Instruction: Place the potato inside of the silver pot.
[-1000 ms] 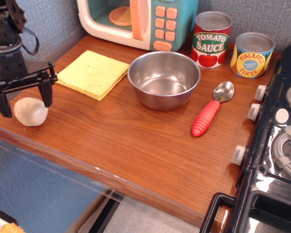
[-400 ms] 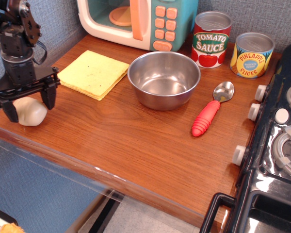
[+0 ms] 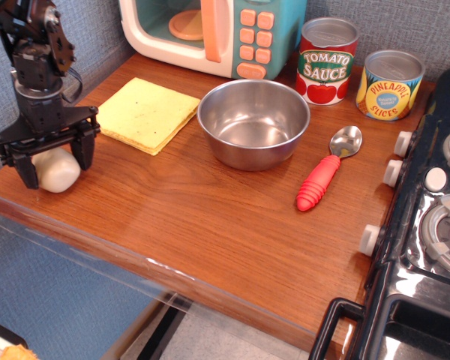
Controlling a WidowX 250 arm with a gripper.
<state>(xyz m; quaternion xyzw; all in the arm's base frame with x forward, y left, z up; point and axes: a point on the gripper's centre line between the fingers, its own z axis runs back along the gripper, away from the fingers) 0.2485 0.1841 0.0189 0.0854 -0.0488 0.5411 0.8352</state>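
The black gripper (image 3: 56, 156) hangs over the front left corner of the wooden desk (image 3: 210, 225), its two fingers (image 3: 83, 149) pointing down and set on either side of the potato (image 3: 58, 170). The potato, a pale oval lump, rests on the desk surface between them; the left finger covers part of its edge and the right one stands just beside it, but whether either presses on it cannot be told from this angle, so the fingers look spread around it rather than clenched. The silver pot (image 3: 253, 122) sits well apart to the right, near the middle of the desk, upright and with only bare metal showing inside. A yellow cloth (image 3: 144, 113) lies flat between the gripper and the pot, its near corner close to the right finger. A spoon with a red handle (image 3: 326, 171) lies to the right of the pot, bowl end pointing away. Behind the pot stand a tomato sauce can (image 3: 326, 61) and a pineapple slices can (image 3: 390, 84), side by side. A toy microwave (image 3: 210, 34) stands at the back, and a black stove (image 3: 427, 217) borders the desk on the right.
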